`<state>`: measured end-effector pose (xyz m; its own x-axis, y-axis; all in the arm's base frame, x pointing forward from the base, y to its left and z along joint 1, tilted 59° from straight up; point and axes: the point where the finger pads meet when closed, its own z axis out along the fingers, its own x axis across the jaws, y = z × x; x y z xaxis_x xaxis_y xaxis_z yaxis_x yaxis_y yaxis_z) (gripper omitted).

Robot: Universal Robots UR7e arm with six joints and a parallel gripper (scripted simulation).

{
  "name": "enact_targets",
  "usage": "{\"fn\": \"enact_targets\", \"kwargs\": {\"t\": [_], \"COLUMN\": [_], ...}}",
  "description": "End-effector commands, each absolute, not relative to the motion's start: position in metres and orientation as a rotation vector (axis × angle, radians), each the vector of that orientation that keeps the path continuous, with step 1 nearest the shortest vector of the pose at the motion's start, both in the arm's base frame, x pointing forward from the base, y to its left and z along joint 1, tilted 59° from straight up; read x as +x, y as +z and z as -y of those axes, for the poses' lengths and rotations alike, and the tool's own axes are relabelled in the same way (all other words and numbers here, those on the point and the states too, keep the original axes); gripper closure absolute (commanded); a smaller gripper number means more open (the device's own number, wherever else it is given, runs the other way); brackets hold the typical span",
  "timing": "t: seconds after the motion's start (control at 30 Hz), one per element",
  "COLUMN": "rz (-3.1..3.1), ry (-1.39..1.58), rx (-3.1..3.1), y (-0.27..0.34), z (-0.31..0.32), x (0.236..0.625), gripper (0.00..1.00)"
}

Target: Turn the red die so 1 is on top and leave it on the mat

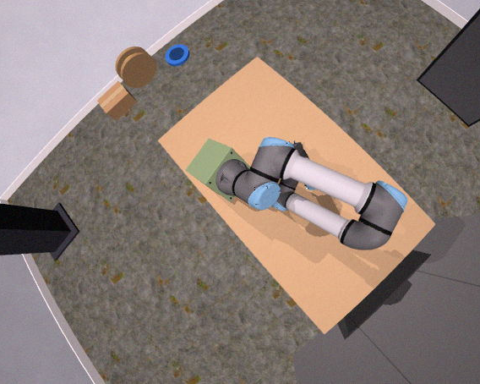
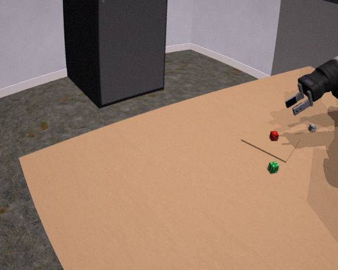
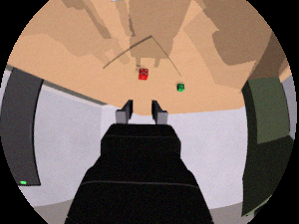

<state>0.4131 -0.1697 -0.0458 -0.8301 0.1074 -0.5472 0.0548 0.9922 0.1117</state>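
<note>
My gripper [image 2: 296, 106] is hanging open and empty above the table [image 2: 156, 190], and I am reading the red die [image 2: 274, 135] as sitting down and ahead of the fingertips, near the mat [image 2: 290, 147] corner, apart from the white die [image 2: 312, 128] and green die [image 2: 272, 167].

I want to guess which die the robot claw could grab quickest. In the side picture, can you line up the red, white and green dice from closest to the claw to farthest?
1. White die: just below the gripper, off the mat.
2. Red die: a bit farther left, on the mat.
3. Green die: farthest, off the mat, past its front corner.
</note>
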Motion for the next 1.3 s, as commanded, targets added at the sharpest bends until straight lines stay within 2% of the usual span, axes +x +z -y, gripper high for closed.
{"fn": "enact_targets", "kwargs": {"t": [0.0, 0.27, 1.27], "rz": [-2.554, -2.557, -2.44], "ry": [0.069, -0.045, -0.914], "rx": [0.129, 0.164, 0.423], "y": [-0.046, -0.046, -0.059], "z": [0.167, 0.163, 0.124], "x": [0.414, 0.415, 0.427], "gripper": [0.3, 0.3, 0.3]}}
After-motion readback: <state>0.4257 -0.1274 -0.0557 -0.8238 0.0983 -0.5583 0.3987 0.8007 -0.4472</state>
